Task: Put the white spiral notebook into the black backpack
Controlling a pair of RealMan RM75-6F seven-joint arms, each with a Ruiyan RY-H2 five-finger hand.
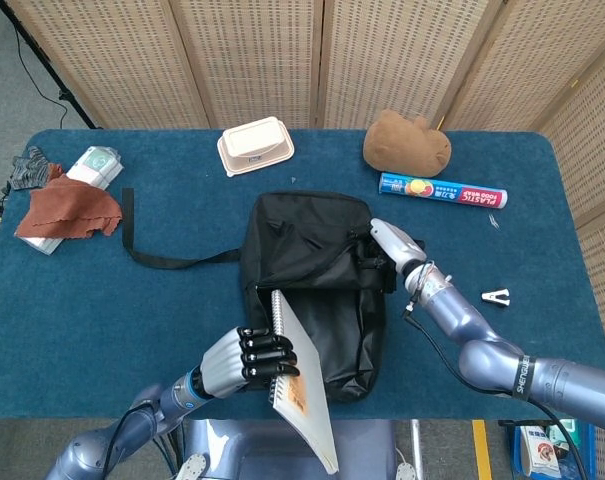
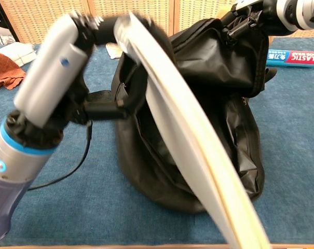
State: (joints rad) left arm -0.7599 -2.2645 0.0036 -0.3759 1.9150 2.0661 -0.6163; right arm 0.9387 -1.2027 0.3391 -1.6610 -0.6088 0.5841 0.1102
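Observation:
My left hand grips the white spiral notebook by its coiled edge and holds it tilted in the air, near the front of the black backpack. In the chest view the notebook slants across the backpack, with my left hand at its upper end. My right hand holds the backpack's right side near a buckle; the chest view shows that hand lifting the fabric at the top right.
On the blue table lie a plastic-wrap box, a brown plush, a white lidded container, a rust cloth over a white packet, and a small clip. The backpack strap trails left.

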